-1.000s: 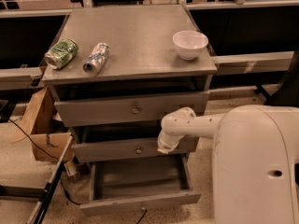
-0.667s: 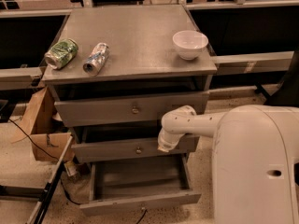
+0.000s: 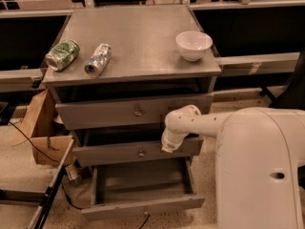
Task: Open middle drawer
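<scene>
A grey metal cabinet (image 3: 143, 42) with a flat, dull, brushed top and three drawers, seen from above and in front. Two drink cans lie on their sides at the top's left: one green can (image 3: 62, 55) and one silver can (image 3: 97, 59), near each other and not touching. One smooth, round white bowl (image 3: 194, 45) stands upright at the right.

The top drawer (image 3: 105, 113) has a wide flat front with one small round knob. The middle drawer (image 3: 114, 152) sits directly below it, between the other two, with a wide grey front panel and a small round brass knob (image 3: 141, 153) at its centre. The bottom drawer (image 3: 143, 206) stands pulled out, its tray open to view.

One white, smooth, rounded robot arm (image 3: 257, 166) reaches in from the right. Its gripper (image 3: 167, 148) is at the right part of the middle drawer's front, right of the knob; whether it is open or closed cannot be told.

One brown cardboard box (image 3: 40, 137) sits on the speckled floor to the left.
</scene>
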`<state>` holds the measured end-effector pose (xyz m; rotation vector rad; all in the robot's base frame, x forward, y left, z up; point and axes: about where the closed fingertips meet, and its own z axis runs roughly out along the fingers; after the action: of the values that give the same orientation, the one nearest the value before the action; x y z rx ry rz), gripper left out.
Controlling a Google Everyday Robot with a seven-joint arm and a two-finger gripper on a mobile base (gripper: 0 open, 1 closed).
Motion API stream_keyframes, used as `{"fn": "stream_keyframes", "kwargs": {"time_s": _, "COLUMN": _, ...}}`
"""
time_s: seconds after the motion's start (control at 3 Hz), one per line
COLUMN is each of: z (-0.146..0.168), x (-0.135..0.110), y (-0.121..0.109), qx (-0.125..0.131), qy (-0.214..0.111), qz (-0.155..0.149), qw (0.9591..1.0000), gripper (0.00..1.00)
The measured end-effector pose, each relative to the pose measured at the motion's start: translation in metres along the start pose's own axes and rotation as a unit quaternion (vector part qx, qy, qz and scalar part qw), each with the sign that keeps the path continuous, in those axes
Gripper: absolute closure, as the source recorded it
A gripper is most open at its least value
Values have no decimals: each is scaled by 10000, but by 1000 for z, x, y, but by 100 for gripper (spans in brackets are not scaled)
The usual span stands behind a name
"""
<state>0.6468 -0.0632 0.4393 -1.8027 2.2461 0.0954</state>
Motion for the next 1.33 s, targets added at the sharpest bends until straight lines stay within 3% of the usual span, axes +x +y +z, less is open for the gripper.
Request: {"fn": "stream_keyframes", "kwargs": {"time_s": 1.33, "z": 0, "x": -3, "y": -19, "qx": 2, "qy": -1, "qz": 0, "qw": 10000, "gripper": 100}}
